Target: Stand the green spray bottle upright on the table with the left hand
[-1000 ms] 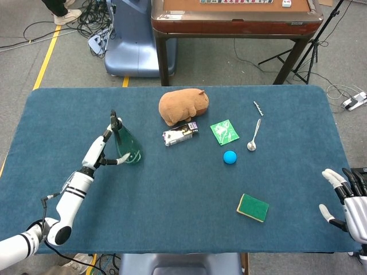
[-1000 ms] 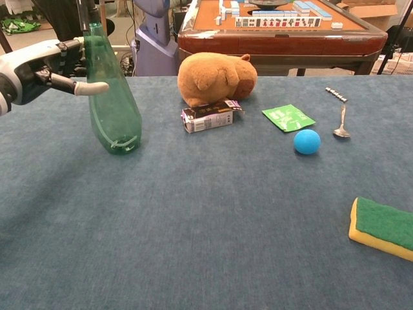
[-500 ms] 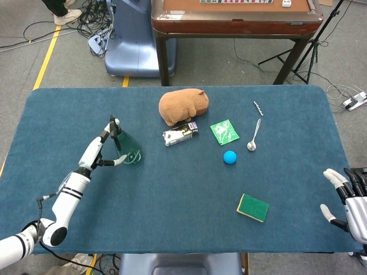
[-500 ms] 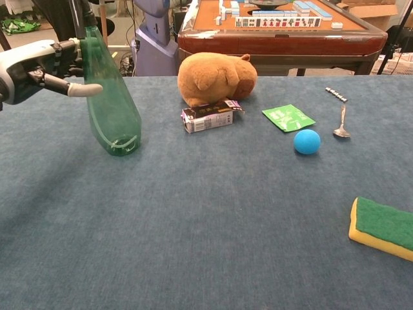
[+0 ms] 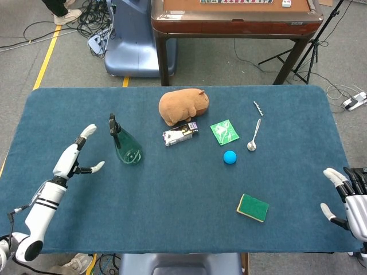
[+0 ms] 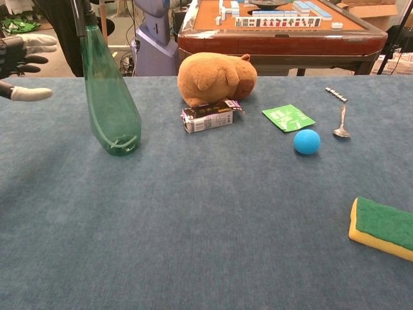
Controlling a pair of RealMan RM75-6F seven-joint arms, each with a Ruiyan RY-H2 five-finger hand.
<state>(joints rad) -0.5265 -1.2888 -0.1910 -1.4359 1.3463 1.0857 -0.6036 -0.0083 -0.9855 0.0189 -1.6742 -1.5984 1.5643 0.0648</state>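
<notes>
The bottle (image 5: 125,143) stands upright on the table (image 5: 172,212), its base on the cloth and its dark spray head at the top, with nothing touching it. It is just to the right of the left hand (image 5: 75,156), which hovers apart from it with fingers spread and thumb pointing toward the bottle, holding nothing; the chest view shows only that hand's fingertips at the left edge. Further right of that hand, past the bottle, lie a carton (image 5: 180,134) and, behind it and touching it, a plush (image 5: 183,105). Beyond those are a green packet (image 5: 224,132), a ball (image 5: 230,157), a spoon (image 5: 253,136) and a small dark-and-light rod (image 5: 258,108). A sponge (image 5: 253,207) lies nearer the right hand (image 5: 347,201), which hovers at the table's far right edge with fingers apart and empty.
</notes>
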